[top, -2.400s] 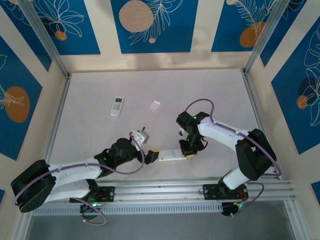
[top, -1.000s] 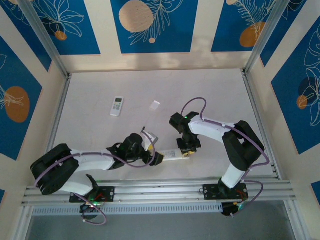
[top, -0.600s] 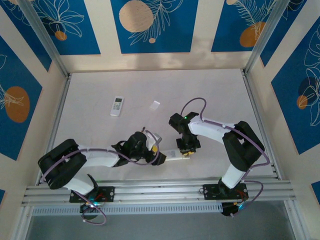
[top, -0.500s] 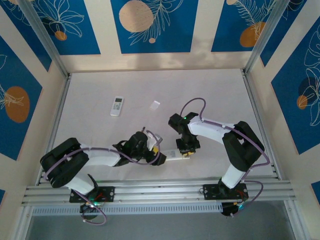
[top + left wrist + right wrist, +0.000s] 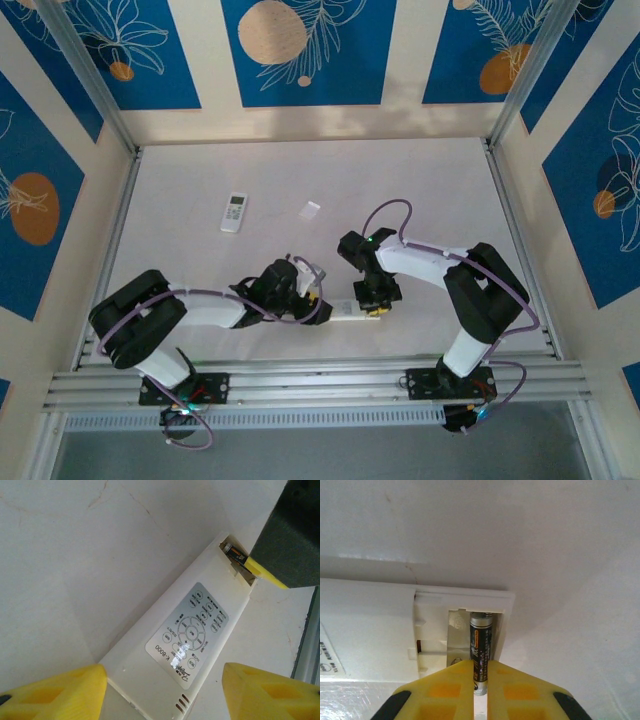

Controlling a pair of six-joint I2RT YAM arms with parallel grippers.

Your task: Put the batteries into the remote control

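Battery point(image 5: 481, 640) pinched by right gripper point(image 5: 480, 677), partly inside remote point(image 5: 190, 645) compartment; left gripper point(image 5: 164, 687) spread astride remote, probably to steady it on desk point(image 5: 75, 555).

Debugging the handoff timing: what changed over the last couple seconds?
The left pincer swung right, arm folding in, and now straddles the near remote, open. The right pincer stayed at its compartment end, shut on the battery. The near remote, far remote and small pale piece didn't move.
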